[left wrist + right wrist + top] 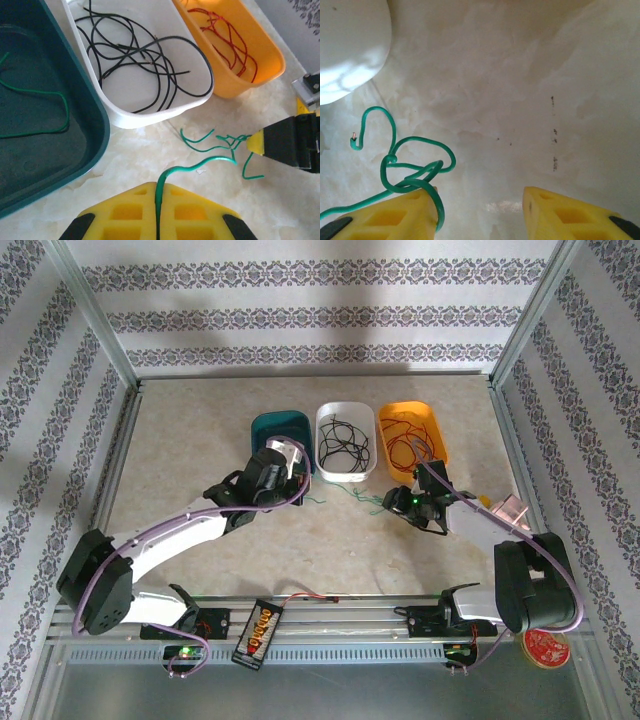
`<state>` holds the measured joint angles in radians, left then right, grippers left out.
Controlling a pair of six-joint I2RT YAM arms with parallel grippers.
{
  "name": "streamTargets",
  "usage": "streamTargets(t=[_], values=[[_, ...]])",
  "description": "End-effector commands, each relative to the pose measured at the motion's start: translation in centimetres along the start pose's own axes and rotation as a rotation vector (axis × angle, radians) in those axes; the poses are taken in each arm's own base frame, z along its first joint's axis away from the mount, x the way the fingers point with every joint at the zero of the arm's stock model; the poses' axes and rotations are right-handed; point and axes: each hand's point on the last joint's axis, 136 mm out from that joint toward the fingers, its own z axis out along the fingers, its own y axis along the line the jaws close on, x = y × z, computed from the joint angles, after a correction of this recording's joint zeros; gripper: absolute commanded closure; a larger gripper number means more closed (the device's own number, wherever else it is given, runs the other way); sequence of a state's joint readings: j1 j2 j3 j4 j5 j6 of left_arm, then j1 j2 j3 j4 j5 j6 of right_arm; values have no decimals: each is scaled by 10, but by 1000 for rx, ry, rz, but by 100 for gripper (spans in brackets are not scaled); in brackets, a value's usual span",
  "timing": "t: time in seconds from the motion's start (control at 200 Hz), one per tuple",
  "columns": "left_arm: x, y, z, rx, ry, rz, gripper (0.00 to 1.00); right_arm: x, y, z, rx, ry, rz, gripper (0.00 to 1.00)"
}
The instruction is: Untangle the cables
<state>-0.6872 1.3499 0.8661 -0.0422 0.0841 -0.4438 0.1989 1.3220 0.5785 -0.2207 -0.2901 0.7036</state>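
- On the table (300, 540), a white tray (145, 117) sat just beyond the left end effector (158, 192).
- The left end effector, fingers pressed together, pinched a green cable (165, 177).
- The right end effector (480, 192) stood spread, a green knot (391, 159) touching one finger.

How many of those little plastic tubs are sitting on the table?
3, side by side at the far end: a teal tub on the left, a white tub in the middle, an orange tub on the right. None seems hidden.
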Motion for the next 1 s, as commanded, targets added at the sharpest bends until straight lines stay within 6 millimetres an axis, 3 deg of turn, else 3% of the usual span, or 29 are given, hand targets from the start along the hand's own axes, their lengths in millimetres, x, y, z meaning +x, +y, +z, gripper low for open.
streamTargets(t=[0.0, 0.315, 0.545, 0.79, 0.995], values=[[13, -5, 5, 7, 70, 63, 100, -2, 5, -7, 24, -19, -66, 51], [47, 15, 18, -119, 173, 103, 100, 12, 34, -15, 3, -20, -268, 45], [50, 12, 23, -141, 194, 141, 100, 19, 47, -5, 30, 30, -347, 45], [47, 15, 20, -164, 178, 142, 100, 51, 37, 12, 136, 149, -449, 46], [46, 16, 22, -172, 181, 148, 100, 58, 28, 15, 209, 162, -502, 47]])
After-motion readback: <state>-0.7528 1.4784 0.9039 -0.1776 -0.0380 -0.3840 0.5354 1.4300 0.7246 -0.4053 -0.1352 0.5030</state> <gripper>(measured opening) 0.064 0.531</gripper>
